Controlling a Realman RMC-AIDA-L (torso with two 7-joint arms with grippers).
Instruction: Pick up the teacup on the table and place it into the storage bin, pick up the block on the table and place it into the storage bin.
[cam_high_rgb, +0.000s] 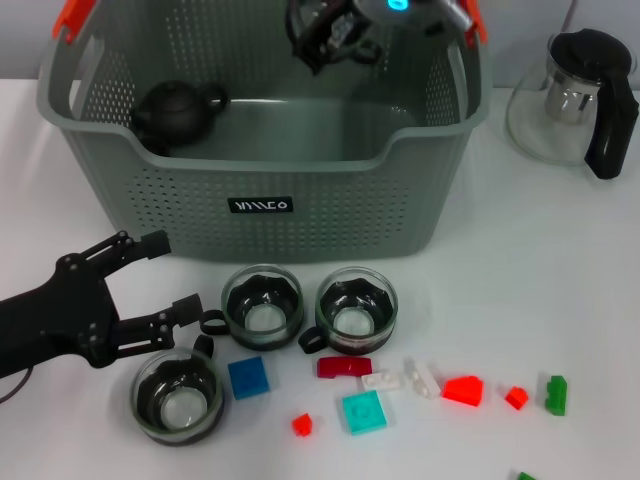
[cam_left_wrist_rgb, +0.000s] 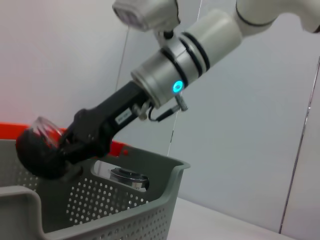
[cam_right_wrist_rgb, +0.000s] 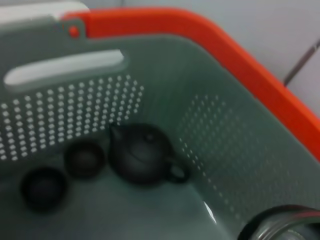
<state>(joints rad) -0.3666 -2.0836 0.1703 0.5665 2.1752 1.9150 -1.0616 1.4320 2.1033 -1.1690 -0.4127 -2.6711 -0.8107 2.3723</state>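
Note:
My right gripper (cam_high_rgb: 335, 30) is shut on a glass teacup (cam_high_rgb: 318, 40) and holds it above the back of the grey storage bin (cam_high_rgb: 300, 165). The left wrist view shows the same gripper (cam_left_wrist_rgb: 60, 147) holding the teacup (cam_left_wrist_rgb: 36, 150) over the bin's rim (cam_left_wrist_rgb: 125, 210). Three more glass teacups (cam_high_rgb: 262, 305) (cam_high_rgb: 355, 310) (cam_high_rgb: 180, 395) stand on the table in front of the bin. A blue block (cam_high_rgb: 248, 378) and a cyan block (cam_high_rgb: 363, 411) lie near them. My left gripper (cam_high_rgb: 175, 275) is open and empty, just left of the teacups.
A black teapot (cam_high_rgb: 175, 112) lies inside the bin, and two small dark cups (cam_right_wrist_rgb: 85, 159) (cam_right_wrist_rgb: 44, 187) lie beside it (cam_right_wrist_rgb: 145, 155). A glass pot with a black handle (cam_high_rgb: 580, 95) stands right of the bin. Several red, white and green blocks (cam_high_rgb: 462, 390) are scattered at the front right.

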